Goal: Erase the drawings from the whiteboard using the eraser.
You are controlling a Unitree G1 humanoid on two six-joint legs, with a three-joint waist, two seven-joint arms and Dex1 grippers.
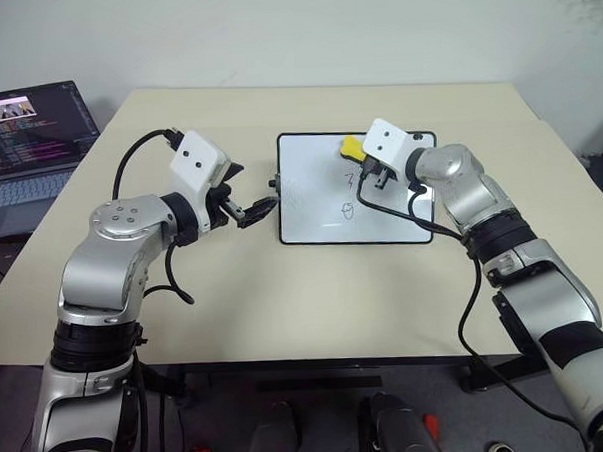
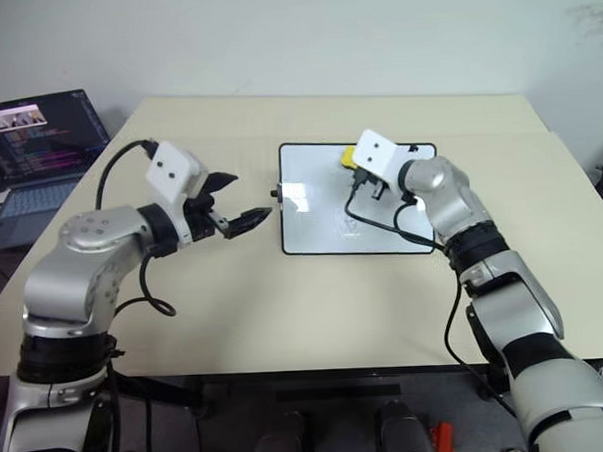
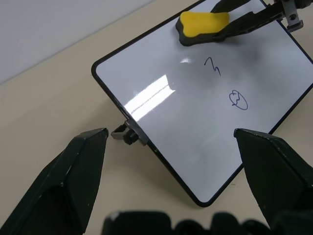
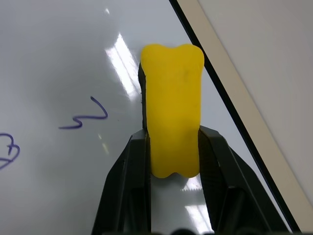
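A glossy white rectangular whiteboard [image 1: 321,220] with a thin black frame and rounded corners is lying flat on the pale beige tabletop [image 1: 285,297], roughly in the middle between the two arms. The right gripper [image 4: 173,147] is clamping its two black fingers on the long sides of a small eraser [image 4: 172,105], a yellow-topped block with a black base, which is sticking out past the fingertips. The eraser is pressing down on the board near its far edge, around the middle of that edge, just inside the black frame.

Two thin dark blue hand-drawn marks [image 3: 226,83] are showing on the white surface on the near side of the eraser: a small zigzag squiggle [image 4: 84,117] is sitting just beside the eraser without touching it, and a circled scribble [image 3: 238,100] is lying a little farther toward the near edge.

The left gripper [image 3: 171,147] is hovering at the board's left edge with its black fingers [image 3: 73,171] standing wide apart and holding nothing. A small black knob [image 3: 128,136] on the frame is lying between those spread fingers, and I cannot tell whether they are touching it.

Off at the far left corner of the table, an open laptop [image 1: 33,148] with a dark screen is sitting well apart from the board.
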